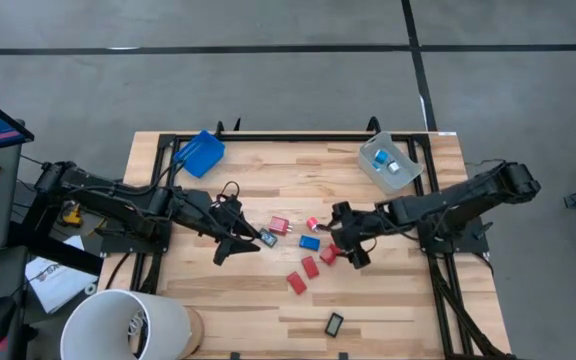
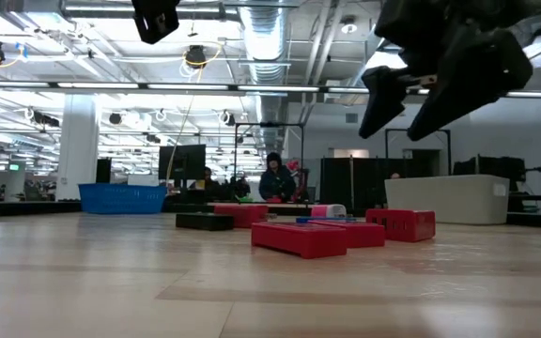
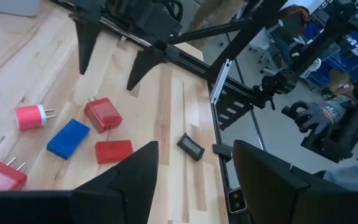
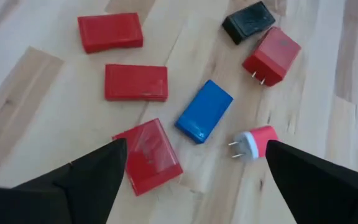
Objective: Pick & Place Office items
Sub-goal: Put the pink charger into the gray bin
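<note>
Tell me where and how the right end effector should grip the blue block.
Probably grip the blue block across its two long sides, coming straight down: it lies flat with bare wood along both. The open right end effector hovers beside it; a red block sits near one corner.

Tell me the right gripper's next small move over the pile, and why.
Probably lower the right gripper straight down onto the red block beneath it: the fingers are spread wide and empty, that block lies nearest between them, and the blue block sits just beside it.
</note>
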Controlling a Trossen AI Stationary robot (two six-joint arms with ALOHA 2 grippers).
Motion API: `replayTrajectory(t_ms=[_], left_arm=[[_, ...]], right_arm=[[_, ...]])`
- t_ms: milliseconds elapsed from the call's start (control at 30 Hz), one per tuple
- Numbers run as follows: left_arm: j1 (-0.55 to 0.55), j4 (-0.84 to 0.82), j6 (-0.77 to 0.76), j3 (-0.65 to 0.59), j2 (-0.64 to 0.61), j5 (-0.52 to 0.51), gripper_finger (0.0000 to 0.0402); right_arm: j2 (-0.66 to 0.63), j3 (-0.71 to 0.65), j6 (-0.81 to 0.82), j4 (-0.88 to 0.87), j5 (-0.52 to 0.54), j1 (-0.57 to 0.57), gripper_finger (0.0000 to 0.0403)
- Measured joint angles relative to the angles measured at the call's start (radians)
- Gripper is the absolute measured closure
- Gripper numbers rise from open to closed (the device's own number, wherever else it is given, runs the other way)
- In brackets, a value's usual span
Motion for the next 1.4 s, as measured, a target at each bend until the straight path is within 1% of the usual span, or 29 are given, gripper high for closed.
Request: replayTrajectory(t_ms=[100,200,367,467,633,767,967,1233,1400], left_arm=[[0.0,-0.001,0.001,0.0,0.0,-0.007,0.0198],[0.0,-0.001,0.001,0.0,0.0,-0.019,0.0198],[0.0,-0.003,0.003,0.0,0.0,-0.03,0.0198],[0.0,-0.003,0.002,0.0,0.0,-0.032,0.0198],[0.0,-0.004,-0.003,0.0,0.0,-0.032,0.0198],[0.0,-0.004,-0.006,0.0,0.0,-0.032,0.0198],[0.0,-0.003,-0.015,-0.001,0.0,-0.032,0.0198],[0.0,-0.003,-0.013,-0.001,0.0,-0.036,0.0198],[0.0,-0.003,-0.014,-0.001,0.0,-0.037,0.0198]], right_arm=[[0.0,0.0,-0.061,0.0,-0.038,-0.021,0.0032],[0.004,0.0,-0.089,0.0,-0.082,-0.035,0.0035],[0.095,0.001,-0.15,0.01,-0.127,-0.029,0.0039],[0.167,-0.001,-0.193,-0.001,-0.129,-0.025,0.0042],[0.265,0.0,-0.202,0.013,-0.122,-0.028,0.0049],[0.315,0.002,-0.217,0.015,-0.135,-0.026,0.0055],[0.337,0.003,-0.194,0.048,-0.152,-0.023,0.0062],[0.336,0.043,-0.178,0.081,-0.128,-0.021,0.0072],[0.342,0.044,-0.162,0.101,-0.122,-0.021,0.008]])
